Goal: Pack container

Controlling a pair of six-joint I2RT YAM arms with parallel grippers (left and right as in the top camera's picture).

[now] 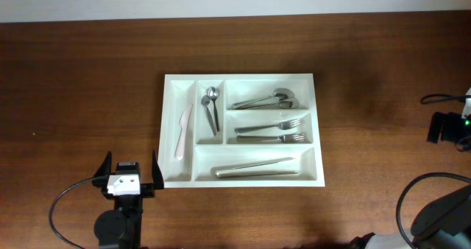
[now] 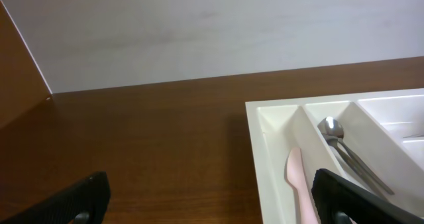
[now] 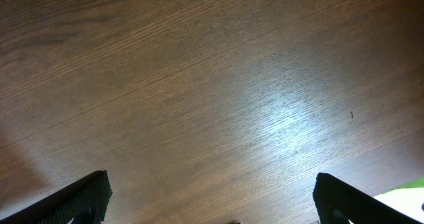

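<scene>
Your left gripper [image 1: 132, 162] has its black fingers [image 2: 78, 201] spread wide with nothing between them. It sits well above bare wood, just beside the near-left corner of the container [image 1: 238, 78], with the arm reaching in from the near edge. Your right gripper [image 3: 212, 209] is also released and empty, facing down at the glossy, grained brown tabletop [image 1: 88, 65] by its right edge. The container, a white rectangular plastic tray, lies mid-tabletop. It holds steel spoons [image 1: 212, 107], forks [image 1: 274, 131] and a pale pink knife [image 1: 182, 131].
</scene>
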